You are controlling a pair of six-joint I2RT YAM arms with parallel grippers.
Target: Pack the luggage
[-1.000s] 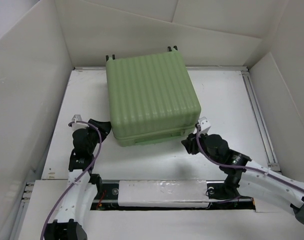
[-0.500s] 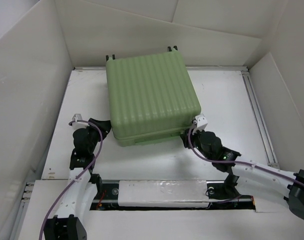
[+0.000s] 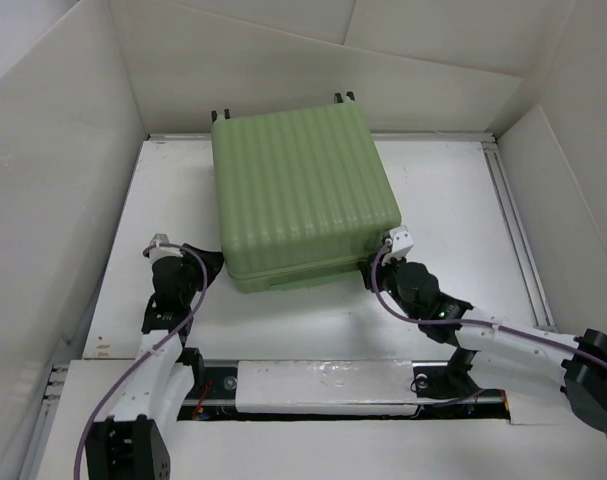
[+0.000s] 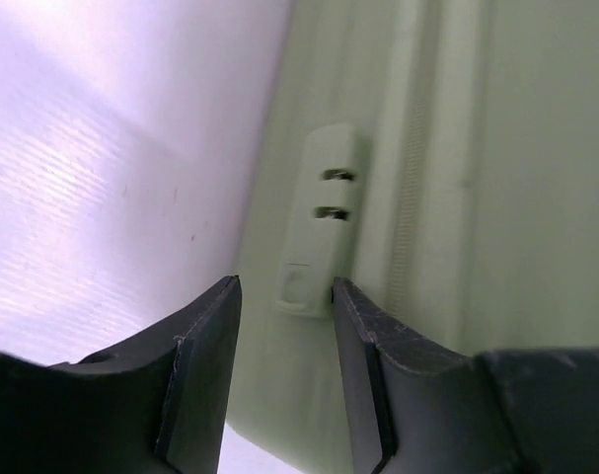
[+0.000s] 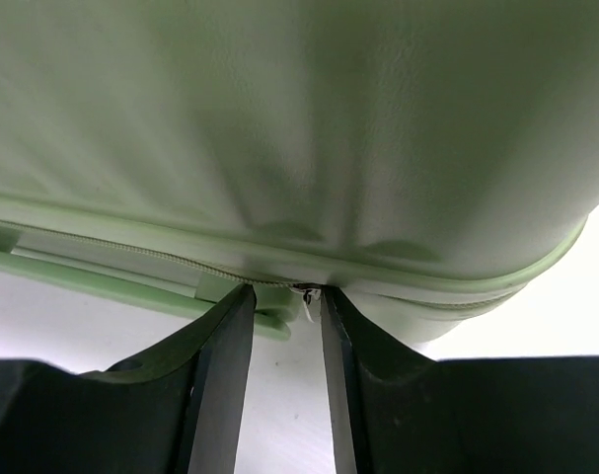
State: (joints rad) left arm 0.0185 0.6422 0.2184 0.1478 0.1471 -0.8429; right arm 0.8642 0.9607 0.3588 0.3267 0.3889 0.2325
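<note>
1. The luggage (image 3: pixel 301 190) has a hard, ribbed plastic shell with a dull satin sheen.
2. The counter (image 3: pixel 453 200) is smooth and matt.
3. The left hand (image 4: pixel 284 296) has matt black, faintly grainy fingers (image 4: pixel 205 365).

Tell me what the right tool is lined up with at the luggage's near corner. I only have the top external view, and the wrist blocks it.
Observer: In the right wrist view, the right tool has its jaws apart at the seam of the luggage. The small zip pull sits between the fingertips. The gap looks wider than the pull, so nothing is pinched.
Operator: And the left tool? From above I just see it at the near left corner.
Observer: In the left wrist view, the left tool also has its jaws apart. It points at a moulded tab with two slots on the luggage's side wall.
</note>
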